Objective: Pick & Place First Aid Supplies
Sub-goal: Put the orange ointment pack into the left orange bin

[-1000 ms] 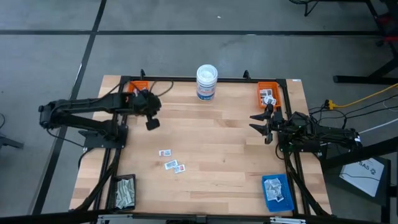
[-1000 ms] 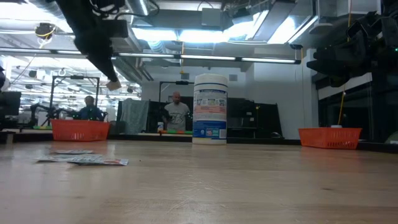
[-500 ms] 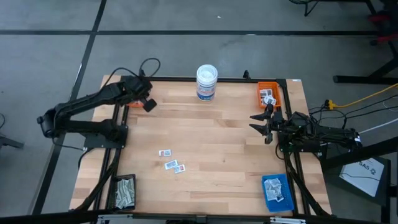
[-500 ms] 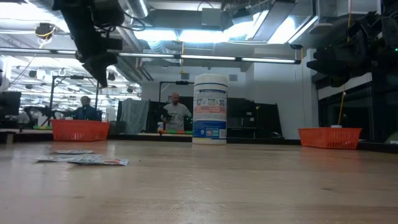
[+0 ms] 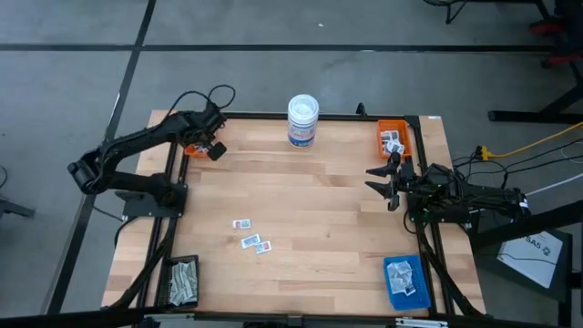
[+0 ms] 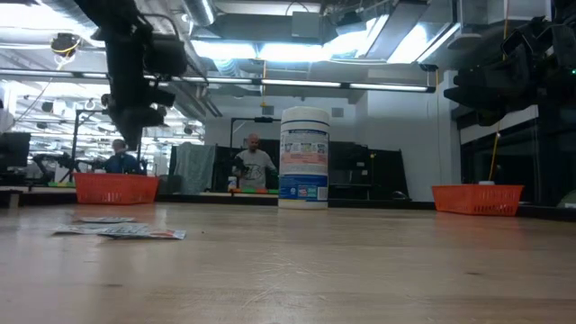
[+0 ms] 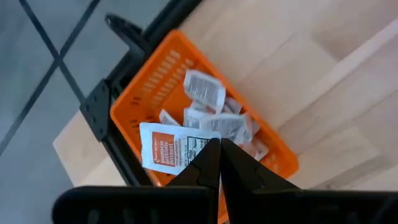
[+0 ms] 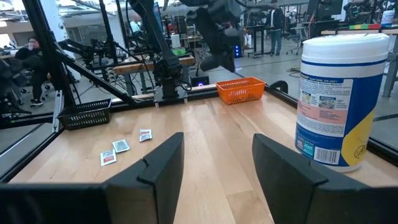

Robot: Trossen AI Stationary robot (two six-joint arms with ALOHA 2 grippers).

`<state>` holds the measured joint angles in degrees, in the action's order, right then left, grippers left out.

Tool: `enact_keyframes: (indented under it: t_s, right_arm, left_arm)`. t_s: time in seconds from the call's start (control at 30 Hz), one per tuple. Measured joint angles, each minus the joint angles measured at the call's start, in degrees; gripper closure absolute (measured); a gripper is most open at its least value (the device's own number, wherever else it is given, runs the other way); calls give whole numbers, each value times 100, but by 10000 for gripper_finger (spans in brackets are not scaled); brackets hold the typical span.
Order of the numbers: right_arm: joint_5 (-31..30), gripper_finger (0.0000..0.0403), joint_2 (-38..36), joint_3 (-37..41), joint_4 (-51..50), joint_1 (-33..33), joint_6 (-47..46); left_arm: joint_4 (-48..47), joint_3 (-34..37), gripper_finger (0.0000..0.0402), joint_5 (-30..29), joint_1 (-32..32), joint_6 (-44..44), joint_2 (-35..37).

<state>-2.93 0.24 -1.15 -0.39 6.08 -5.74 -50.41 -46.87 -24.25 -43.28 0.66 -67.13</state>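
Left gripper [image 7: 214, 163] up above the orange basket [image 7: 127, 102] at the far left corner of the worktop [image 5: 319, 191], fingers pinched shut on a white packet [image 7: 168, 148] with small print. More white packets [image 7: 214, 121] piled inside that basket, under the held one. Black basket [image 5: 180, 281] at the near left corner, stuffed with pale greenish strips [image 5: 185, 283]. Three small packets [image 5: 250, 236] flat on the wood, near the left middle, close together and well apart from every basket. White round tub [image 5: 302, 120] with a blue label upright at the far edge, in the middle. Second orange basket [image 5: 394, 139] at the far right corner, with a few packets in it. Right gripper [image 5: 382, 180] just near of that basket, over the right side of the worktop, fingers spread apart and holding nothing. Blue tray [image 5: 404, 281] at the near right corner, with packets lying in it. People [image 6: 255, 162] far off in the room behind the worktop.
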Motion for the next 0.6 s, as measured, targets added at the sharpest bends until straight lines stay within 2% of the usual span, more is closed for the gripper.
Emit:
enact_keyframes:
  t_s: [0.3,0.6]
  right_arm:
    - [-1,212,0,-1,0,0,0]
    - [-1,212,0,-2,1,-1,0]
  left_arm:
    - [-114,0,388,103,-108,-255,-418]
    - [-155,0,304,131,-108,-308,-414]
